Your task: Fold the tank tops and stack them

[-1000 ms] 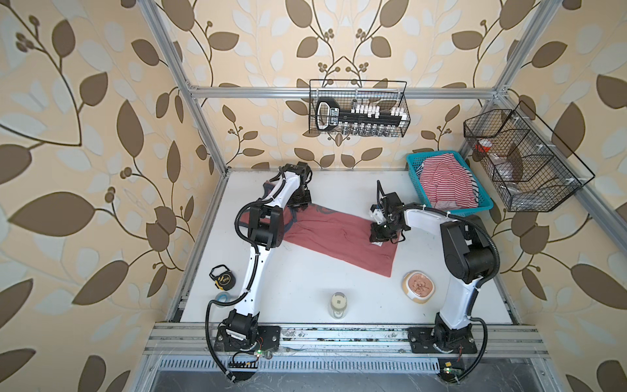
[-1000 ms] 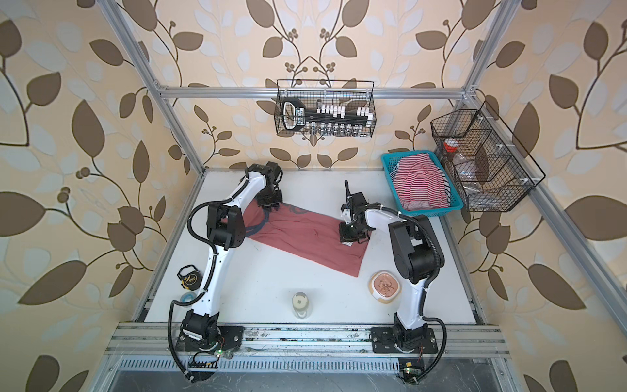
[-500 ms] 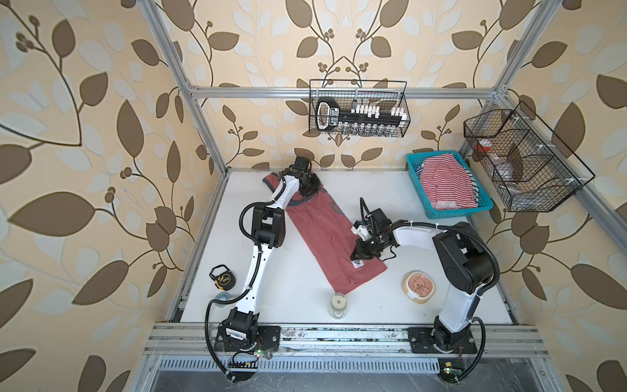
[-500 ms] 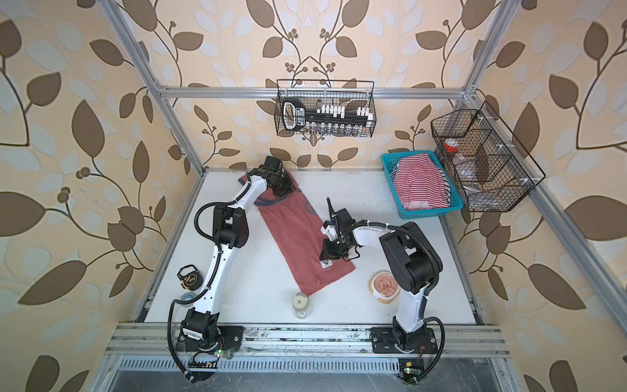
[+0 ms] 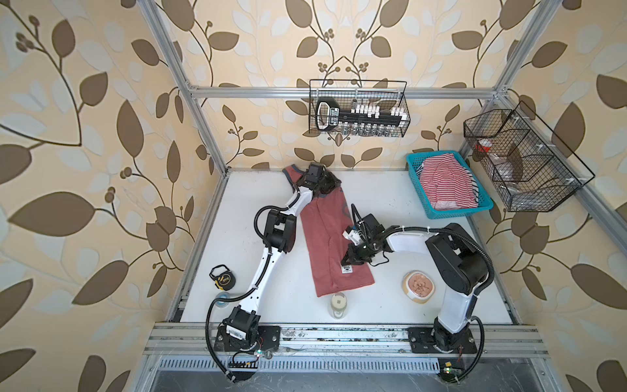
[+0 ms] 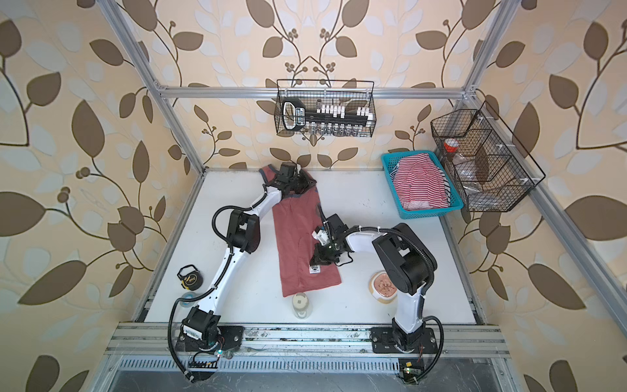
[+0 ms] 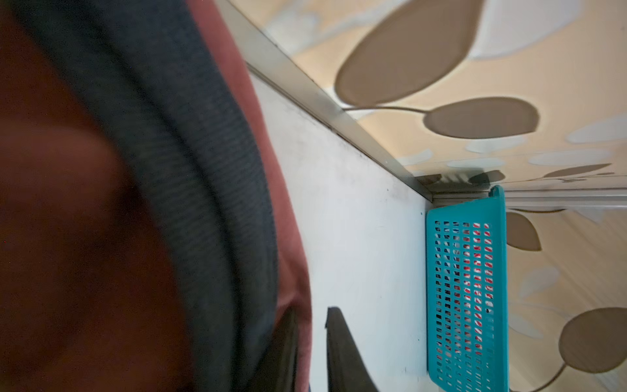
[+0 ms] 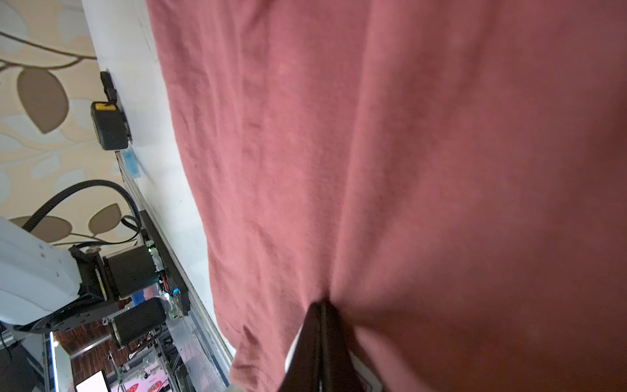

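The brick-red tank top [image 5: 325,244] [image 6: 295,244] lies stretched lengthwise from the back wall toward the table's front, its white label facing up. My left gripper [image 5: 326,181] [image 6: 300,181] is at the back, shut on the dark-trimmed neck end; in the left wrist view the red cloth [image 7: 217,101] hangs over the lens and runs in between the left gripper [image 7: 312,310]. My right gripper [image 5: 344,263] [image 6: 314,261] is shut on a pinch of the top beside the white label, where the cloth puckers at the right gripper [image 8: 322,302]. The striped tank top [image 5: 444,183] [image 6: 419,183] lies crumpled in the teal basket [image 5: 418,193] [image 7: 464,288].
A small jar [image 5: 338,303] stands just in front of the top's hem. A bowl [image 5: 419,285] sits front right beside the right arm. A tape measure [image 5: 222,276] and a tape roll [image 5: 222,300] lie front left. Wire baskets [image 5: 358,108] [image 5: 519,159] hang on the walls.
The brick-red top swung from lying crosswise to lying front-to-back. My left gripper carried the neck end to the back wall, while my right gripper drew the other end forward.
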### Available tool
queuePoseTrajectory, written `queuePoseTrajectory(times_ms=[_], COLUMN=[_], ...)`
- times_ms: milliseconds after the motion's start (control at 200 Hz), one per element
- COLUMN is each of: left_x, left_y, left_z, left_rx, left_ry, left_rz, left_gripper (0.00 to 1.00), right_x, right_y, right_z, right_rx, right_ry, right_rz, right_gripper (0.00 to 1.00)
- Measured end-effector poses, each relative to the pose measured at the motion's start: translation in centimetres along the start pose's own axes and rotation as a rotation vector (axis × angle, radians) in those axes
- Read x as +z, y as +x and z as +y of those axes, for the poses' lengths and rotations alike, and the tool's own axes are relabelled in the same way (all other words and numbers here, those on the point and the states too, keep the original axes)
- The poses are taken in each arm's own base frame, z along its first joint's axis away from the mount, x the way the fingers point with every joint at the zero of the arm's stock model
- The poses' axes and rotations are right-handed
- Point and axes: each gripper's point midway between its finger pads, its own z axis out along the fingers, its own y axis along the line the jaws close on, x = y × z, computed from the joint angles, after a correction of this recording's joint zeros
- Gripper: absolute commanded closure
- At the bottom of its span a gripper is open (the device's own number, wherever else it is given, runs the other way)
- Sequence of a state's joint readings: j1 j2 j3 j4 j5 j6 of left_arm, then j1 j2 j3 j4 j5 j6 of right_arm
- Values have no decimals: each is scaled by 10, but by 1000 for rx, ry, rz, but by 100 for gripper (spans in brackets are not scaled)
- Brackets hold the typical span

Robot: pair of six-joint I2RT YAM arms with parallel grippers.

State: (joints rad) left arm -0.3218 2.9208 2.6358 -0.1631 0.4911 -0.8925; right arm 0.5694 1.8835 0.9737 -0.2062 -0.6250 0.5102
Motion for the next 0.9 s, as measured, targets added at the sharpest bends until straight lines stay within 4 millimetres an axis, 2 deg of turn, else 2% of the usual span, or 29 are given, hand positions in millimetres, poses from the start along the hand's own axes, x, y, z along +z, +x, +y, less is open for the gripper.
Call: queuePoseTrajectory(times_ms=[90, 200, 320, 415, 580, 760, 830, 900], left_x=[2, 1, -9, -21, -47, -85, -105, -129], left_y=[2, 3, 2, -3, -30, -54, -52, -40], left_z=[-3, -5, -7, -6, -19, -57, -72, -81], left_rx=[-6, -11, 5, 11, 50, 124, 161, 191], left_ry=[9, 24, -2, -37, -42, -20, -39, -89], left_rz=[-1, 0, -1, -5, -48, -87, -80, -53], left_gripper=[80, 70, 59, 55, 52, 56, 58, 59], right_x=[4, 6, 5, 4, -1, -17, -27, -39], right_y=[2, 2, 3, 5, 10, 8, 6, 4], right_z=[6, 8, 10, 12, 15, 25, 31, 36], right_rx=[0, 9, 15, 15, 15, -8, -29, -55], right_ry=[-14, -19, -21, -16, -10, -10, -9, -3], right_rz=[5, 6, 6, 10, 9, -28, -51, -78], right_gripper=[92, 90, 88, 87, 85, 82, 79, 76])
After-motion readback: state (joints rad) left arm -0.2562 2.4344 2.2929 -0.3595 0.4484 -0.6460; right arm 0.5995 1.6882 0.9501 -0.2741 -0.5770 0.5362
